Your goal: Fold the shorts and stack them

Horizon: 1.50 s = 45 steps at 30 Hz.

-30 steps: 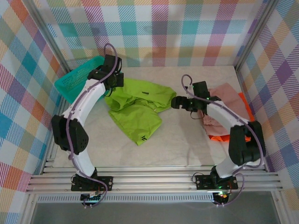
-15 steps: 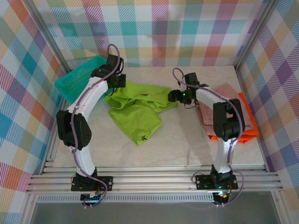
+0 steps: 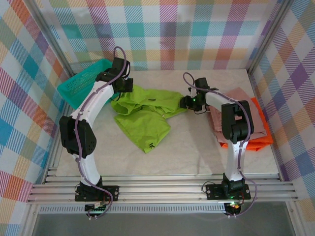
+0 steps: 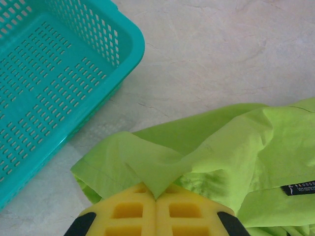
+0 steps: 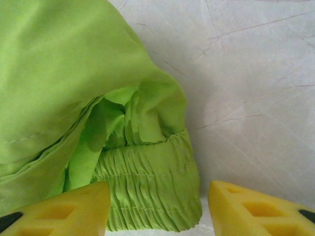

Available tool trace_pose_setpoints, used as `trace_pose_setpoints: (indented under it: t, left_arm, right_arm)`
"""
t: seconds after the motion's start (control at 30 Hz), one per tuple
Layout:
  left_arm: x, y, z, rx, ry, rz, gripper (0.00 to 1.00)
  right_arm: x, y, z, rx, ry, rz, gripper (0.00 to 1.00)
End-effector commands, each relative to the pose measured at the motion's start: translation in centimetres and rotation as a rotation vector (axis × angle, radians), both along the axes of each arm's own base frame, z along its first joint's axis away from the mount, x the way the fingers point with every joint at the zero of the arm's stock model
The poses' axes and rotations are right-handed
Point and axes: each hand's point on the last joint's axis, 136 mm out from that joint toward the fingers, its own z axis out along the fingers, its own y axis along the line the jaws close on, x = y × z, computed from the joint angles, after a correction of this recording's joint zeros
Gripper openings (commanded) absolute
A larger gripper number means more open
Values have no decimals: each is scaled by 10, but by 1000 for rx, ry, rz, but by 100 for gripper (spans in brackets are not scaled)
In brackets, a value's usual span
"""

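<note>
The lime green shorts [image 3: 142, 115] lie crumpled in the middle of the table. My left gripper [image 3: 126, 88] is at their far left corner, its yellow pads [image 4: 128, 211] shut on a pinched fold of the green fabric [image 4: 156, 179]. My right gripper [image 3: 186, 102] is at the shorts' right edge. It is open, and the gathered elastic waistband [image 5: 147, 189] lies between its fingers [image 5: 59, 209], with a gap on the right side. The dusty pink shorts [image 3: 241, 97] lie on the bright orange shorts [image 3: 260, 136] at the right, behind the right arm.
A teal mesh basket [image 3: 81, 84] stands tilted at the back left, close to the left gripper, and its rim [image 4: 125, 54] shows in the left wrist view. Plaid walls enclose the table on three sides. A dark label [image 4: 300, 188] is sewn on the green fabric.
My right gripper has come down at the green shorts' right edge, and its jaws have narrowed around the waistband. The left gripper stayed shut on the fabric.
</note>
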Motion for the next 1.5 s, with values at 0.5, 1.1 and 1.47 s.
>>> trace_pose_setpoints:
  t: [0.5, 1.1, 1.47]
  left_arm:
    - [-16, 7, 20, -27, -29, -1, 0]
    - [-69, 44, 208, -114, -436, 113, 0]
    - [-134, 67, 321, -185, -685, 133, 0]
  right_arm:
    - [4, 7, -1, 46, 17, 5, 10]
    - [-25, -29, 285, -14, -656, -13, 0]
    - [-106, -47, 403, -37, -974, 50, 0]
